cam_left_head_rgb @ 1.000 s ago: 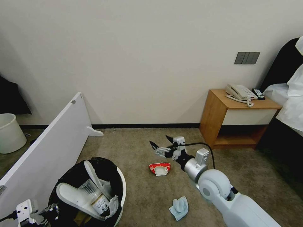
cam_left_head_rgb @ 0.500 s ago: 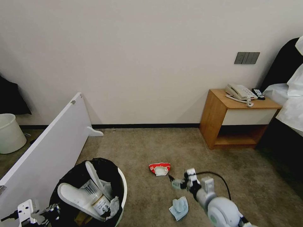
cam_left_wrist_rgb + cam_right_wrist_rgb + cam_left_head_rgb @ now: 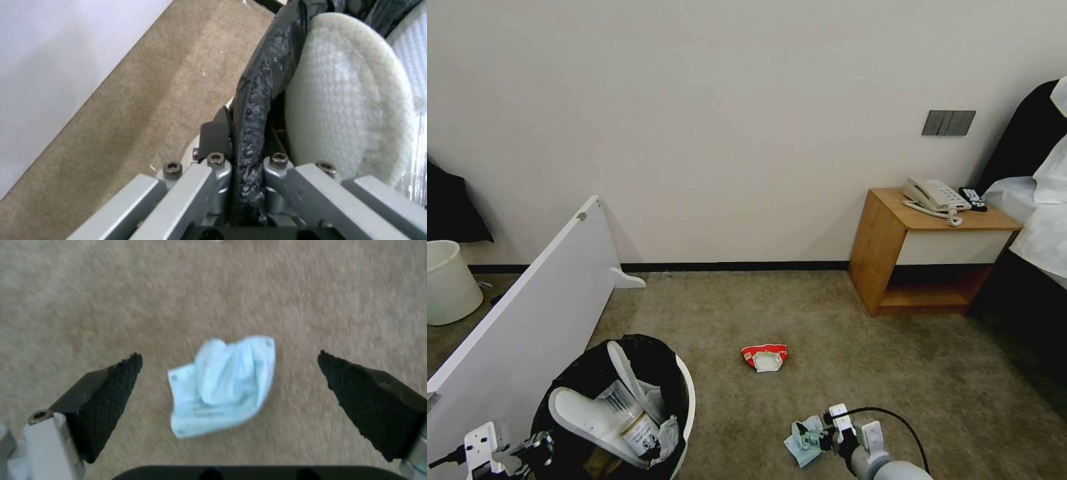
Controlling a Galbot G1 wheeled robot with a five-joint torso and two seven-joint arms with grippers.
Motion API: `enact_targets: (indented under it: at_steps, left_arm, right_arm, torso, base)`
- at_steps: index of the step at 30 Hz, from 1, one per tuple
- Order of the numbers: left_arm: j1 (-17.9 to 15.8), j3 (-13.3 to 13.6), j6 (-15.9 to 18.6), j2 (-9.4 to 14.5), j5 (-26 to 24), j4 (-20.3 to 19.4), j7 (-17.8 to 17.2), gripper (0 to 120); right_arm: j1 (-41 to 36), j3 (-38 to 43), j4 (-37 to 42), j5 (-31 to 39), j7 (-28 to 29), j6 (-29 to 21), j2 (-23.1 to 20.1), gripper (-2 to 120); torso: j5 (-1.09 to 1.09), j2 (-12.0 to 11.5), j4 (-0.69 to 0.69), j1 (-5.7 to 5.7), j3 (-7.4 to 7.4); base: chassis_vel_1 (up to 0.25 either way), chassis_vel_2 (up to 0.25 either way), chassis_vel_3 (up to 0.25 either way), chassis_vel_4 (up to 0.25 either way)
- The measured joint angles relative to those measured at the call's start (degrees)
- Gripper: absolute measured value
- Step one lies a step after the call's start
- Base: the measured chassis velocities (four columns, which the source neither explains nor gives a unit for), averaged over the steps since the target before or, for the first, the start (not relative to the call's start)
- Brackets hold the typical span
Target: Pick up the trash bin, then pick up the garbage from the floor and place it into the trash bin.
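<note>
Right gripper point(image 3: 229, 386) has dropped from the red-white packet point(image 3: 765, 357) to the pale-blue wad point(image 3: 225, 390).
Fingers spread either side, I'm ready to close; left gripper point(image 3: 247, 166) stays clamped on the trash bin point(image 3: 684, 393) rim.

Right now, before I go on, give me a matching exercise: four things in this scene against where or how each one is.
Things:
1. right tool
2. left tool
3. red-white packet
4. white slipper

States:
A. inside the trash bin
B. shut on the bin's black bag
C. open, over the pale-blue wad
D. lying alone on the carpet

Pairs: 1-C, 2-B, 3-D, 4-A
</note>
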Motion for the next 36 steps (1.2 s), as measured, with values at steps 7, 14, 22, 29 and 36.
enact_targets:
  at_steps: [7,14,22,29,36]
  left_arm:
    - [0.04,-0.03,0.01,0.06,-0.15,0.0,0.09,2]
    - [0.09,-0.11,0.02,0.09,-0.24,0.0,0.14,2]
    - [0.06,-0.28,0.04,0.22,-0.43,0.0,0.16,2]
    - [0.19,-0.47,0.04,0.2,-0.46,0.0,0.16,2]
    - [0.13,-0.48,0.04,0.19,-0.51,0.0,0.16,2]
  right_arm:
    - [1.23,-0.25,-1.9,1.06,0.65,-2.24,0.79,100]
    - [3.91,-0.99,-6.04,1.67,0.79,-3.13,2.19,100]
    - [8.81,-2.18,-12.56,1.8,0.29,-3.31,6.12,100]
    - [11.18,-2.64,-16.23,1.81,-0.63,-3.3,8.09,100]
    - [12.12,-3.07,-18.03,1.83,-0.81,-4.37,9.35,89]
  torso:
    - [0.0,0.0,0.0,0.0,0.01]
    - [0.0,-0.01,0.0,0.0,0.0]
    - [0.0,-0.01,0.01,0.0,0.01]
    - [-0.01,-0.02,0.0,0.0,0.01]
    - [0.0,-0.01,0.0,0.0,0.0]
  base:
    - [0.0,0.0,0.0,0.0]
    - [0.0,0.0,0.0,0.0]
    - [0.0,0.0,0.0,0.0]
    - [0.0,0.0,0.0,0.0]
    - [0.0,0.0,0.0,0.0]
